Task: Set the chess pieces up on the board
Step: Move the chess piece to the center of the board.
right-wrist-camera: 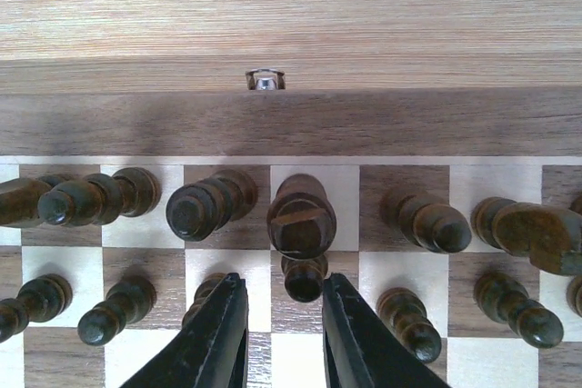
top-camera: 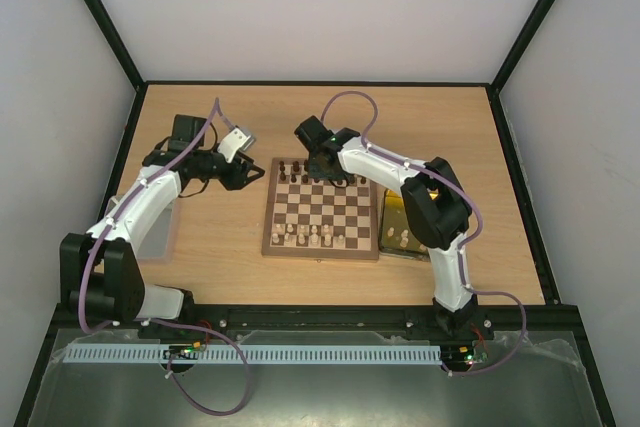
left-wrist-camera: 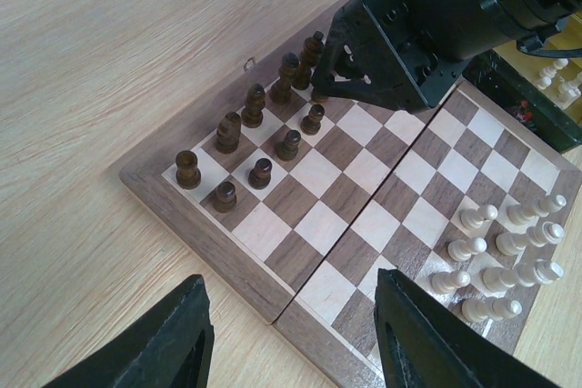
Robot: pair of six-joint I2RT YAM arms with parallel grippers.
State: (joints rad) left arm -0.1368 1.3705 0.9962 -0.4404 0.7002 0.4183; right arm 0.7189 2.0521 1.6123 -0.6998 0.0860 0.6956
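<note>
The board (top-camera: pixel 322 209) lies mid-table. Dark chess pieces (top-camera: pixel 300 171) stand in its two far rows and cream pieces (top-camera: pixel 312 237) along its near rows. My right gripper (right-wrist-camera: pixel 284 293) hangs over the far rows, its jaws slightly apart. A dark pawn (right-wrist-camera: pixel 303 277) stands just beyond its tips, with a gap on the left side. Behind that pawn is the dark king (right-wrist-camera: pixel 300 215). My left gripper (left-wrist-camera: pixel 291 333) hovers open over the bare table left of the board with nothing between its fingers. The left wrist view also shows the dark rows (left-wrist-camera: pixel 259 115) and the cream pieces (left-wrist-camera: pixel 509 243).
A gold tray (top-camera: pixel 395 232) holding a few cream pieces sits right of the board, under the right arm. A grey tray (top-camera: pixel 160 237) lies at the left beneath the left arm. A small metal latch (right-wrist-camera: pixel 265 80) sits at the board's far edge.
</note>
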